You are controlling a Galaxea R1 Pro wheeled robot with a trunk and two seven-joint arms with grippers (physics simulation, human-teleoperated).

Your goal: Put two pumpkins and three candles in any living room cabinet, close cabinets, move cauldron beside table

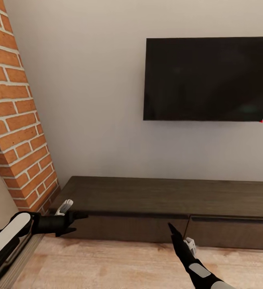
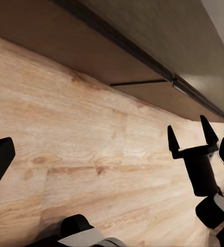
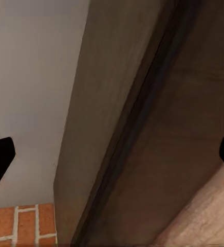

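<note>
I stand before the cabinet (image 1: 163,200), its drawers all closed, with my left pincer (image 1: 81,218) and my right pincer (image 1: 172,228) both spread wide and empty near its front, so I judge next I must pull a drawer open.

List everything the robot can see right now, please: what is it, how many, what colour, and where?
Long low dark-brown wood cabinet: one, against the wall, drawer fronts shut as far as the head view shows.
Flat black wall-mounted TV: one, on the wall above the cabinet.
Red-orange brick fireplace column: one, at the cabinet's left end.
Plain pale grey wall: behind the cabinet and TV.
Light wood plank floor: in front of the cabinet.
Left gripper: one, black, near the cabinet's left front corner, holding nothing; open or shut unclear.
Right gripper: one, black, fingers apart, empty, in front of the cabinet's middle.
</note>
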